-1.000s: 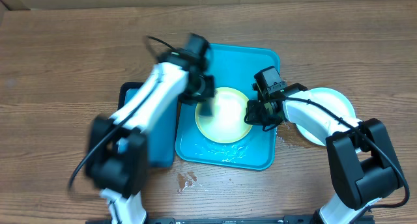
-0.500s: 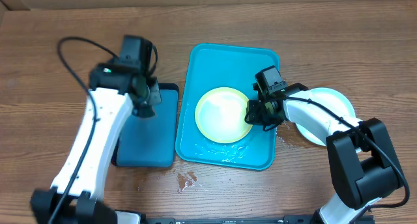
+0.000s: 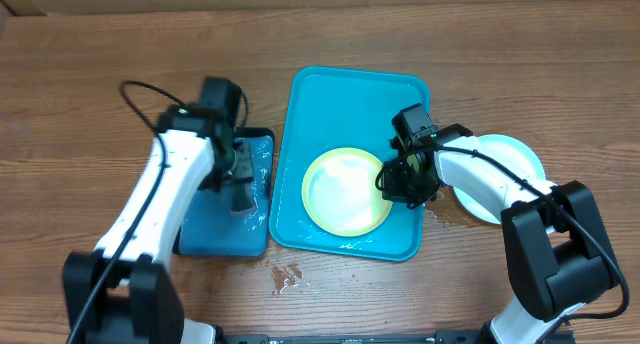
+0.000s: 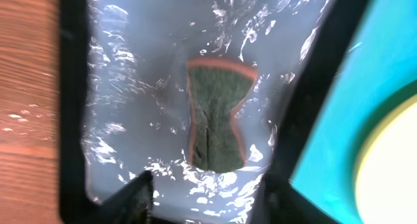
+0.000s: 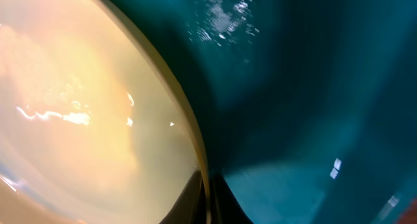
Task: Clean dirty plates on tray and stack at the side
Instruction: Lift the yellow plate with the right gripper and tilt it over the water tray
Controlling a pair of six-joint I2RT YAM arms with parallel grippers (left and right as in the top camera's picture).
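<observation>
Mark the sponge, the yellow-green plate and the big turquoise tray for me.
sponge (image 4: 215,113), left wrist view, middle of its green face.
plate (image 3: 345,189), overhead view, pale centre.
tray (image 3: 350,99), overhead view, bare floor above the plate.

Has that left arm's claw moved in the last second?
Yes. The left gripper swung leftward, off the turquoise tray where it was, and now hangs over the smaller blue tray.

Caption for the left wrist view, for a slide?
Left claw open above a green sponge lying in the wet black-rimmed tray.
</observation>
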